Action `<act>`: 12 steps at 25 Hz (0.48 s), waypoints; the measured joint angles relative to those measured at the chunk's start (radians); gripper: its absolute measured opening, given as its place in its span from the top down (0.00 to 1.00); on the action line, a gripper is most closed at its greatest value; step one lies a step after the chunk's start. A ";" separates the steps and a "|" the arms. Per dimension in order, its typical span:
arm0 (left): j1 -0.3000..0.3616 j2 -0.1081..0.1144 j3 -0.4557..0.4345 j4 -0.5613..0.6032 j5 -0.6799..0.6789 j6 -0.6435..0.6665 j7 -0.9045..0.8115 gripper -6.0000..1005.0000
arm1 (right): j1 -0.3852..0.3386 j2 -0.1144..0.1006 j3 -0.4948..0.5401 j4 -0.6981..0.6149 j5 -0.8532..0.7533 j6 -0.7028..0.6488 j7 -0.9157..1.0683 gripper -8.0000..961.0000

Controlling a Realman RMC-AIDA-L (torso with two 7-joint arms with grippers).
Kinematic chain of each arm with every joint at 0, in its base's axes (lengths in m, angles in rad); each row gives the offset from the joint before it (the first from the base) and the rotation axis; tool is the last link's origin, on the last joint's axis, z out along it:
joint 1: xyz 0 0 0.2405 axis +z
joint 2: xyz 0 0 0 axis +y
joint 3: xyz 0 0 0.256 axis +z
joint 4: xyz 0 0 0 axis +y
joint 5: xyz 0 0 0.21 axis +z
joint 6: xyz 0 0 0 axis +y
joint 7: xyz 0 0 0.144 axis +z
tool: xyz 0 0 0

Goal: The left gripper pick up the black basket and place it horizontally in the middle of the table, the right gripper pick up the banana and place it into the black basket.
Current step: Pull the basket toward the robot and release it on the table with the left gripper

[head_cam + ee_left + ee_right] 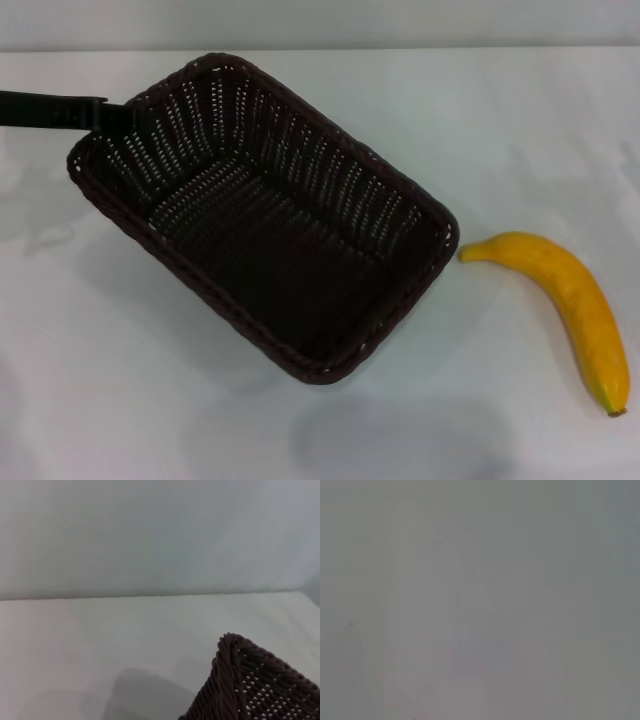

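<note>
The left pincer [112,116] reached in from the left and met the braided rim of the black basket [262,215] at its far left corner; it seemed closed on that rim, though its fingers were hidden. The woven basket lay slantwise on the white table [120,400]. The smooth curved banana [570,300] lay just beside its right corner.

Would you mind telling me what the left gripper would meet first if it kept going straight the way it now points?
The left gripper points toward the robot's right, already at the far-left corner rim of the black basket. Going on, it would likely meet that rim, then the inside; height is unclear.
</note>
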 joint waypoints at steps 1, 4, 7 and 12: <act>0.004 -0.002 0.000 0.000 -0.009 0.000 -0.001 0.79 | 0.000 0.000 0.000 0.000 0.000 -0.002 0.000 0.14; 0.025 -0.009 0.000 0.001 -0.081 -0.004 -0.002 0.79 | 0.002 0.000 -0.001 -0.002 0.000 -0.011 -0.002 0.14; 0.065 -0.018 -0.001 0.009 -0.200 0.004 0.004 0.80 | 0.004 0.001 -0.005 -0.009 -0.001 -0.024 -0.006 0.14; 0.111 -0.029 -0.001 0.006 -0.304 0.035 0.010 0.80 | 0.007 0.001 -0.002 -0.013 0.000 -0.043 -0.006 0.14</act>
